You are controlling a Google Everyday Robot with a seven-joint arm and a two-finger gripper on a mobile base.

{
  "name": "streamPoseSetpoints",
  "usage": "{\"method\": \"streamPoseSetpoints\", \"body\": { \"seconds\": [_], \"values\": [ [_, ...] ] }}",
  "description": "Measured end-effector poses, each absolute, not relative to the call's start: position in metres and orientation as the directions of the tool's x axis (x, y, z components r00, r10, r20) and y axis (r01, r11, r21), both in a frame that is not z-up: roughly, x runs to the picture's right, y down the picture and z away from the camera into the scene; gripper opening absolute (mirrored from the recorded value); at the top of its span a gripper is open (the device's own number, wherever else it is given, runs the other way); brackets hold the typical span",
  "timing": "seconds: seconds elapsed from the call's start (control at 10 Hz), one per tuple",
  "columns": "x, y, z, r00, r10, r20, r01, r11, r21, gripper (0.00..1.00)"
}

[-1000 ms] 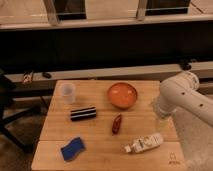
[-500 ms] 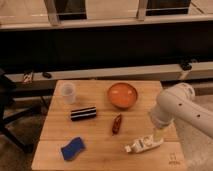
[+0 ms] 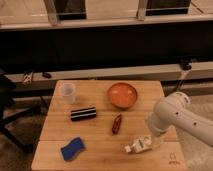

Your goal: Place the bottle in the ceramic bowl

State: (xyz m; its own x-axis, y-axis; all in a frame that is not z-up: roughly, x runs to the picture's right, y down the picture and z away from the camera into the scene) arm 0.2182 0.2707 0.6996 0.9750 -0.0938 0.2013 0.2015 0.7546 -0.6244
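The bottle (image 3: 138, 146) is seen lying on its side near the front right edge of the counter (image 3: 100, 135). Its long axis is set roughly left to right. The tool (image 3: 156, 142) is positioned at the bottle's right end, largely masked by the white arm (image 3: 172, 117). It is taken to be spread fully open, with nothing held. The ceramic bowl (image 3: 122, 95) is found well apart, behind and slightly left of the bottle.

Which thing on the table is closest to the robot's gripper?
The small white plastic bottle lying on its side near the front right corner. The gripper hovers right at it; the round orange-brown bowl and slender dark red object sit farther off.
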Motion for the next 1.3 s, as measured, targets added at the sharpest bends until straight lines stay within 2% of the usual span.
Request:
{"method": "streamPoseSetpoints", "body": {
  "seconds": [0.4,0.7,1.3],
  "values": [
    [0.209,0.288,0.709,0.967,-0.108,0.229,0.231,0.743,-0.628,0.80],
    [0.206,0.305,0.732,0.959,-0.125,0.253,0.262,0.728,-0.633,0.80],
    [0.204,0.315,0.745,0.955,-0.130,0.266,0.276,0.717,-0.641,0.80]
  ]
}}
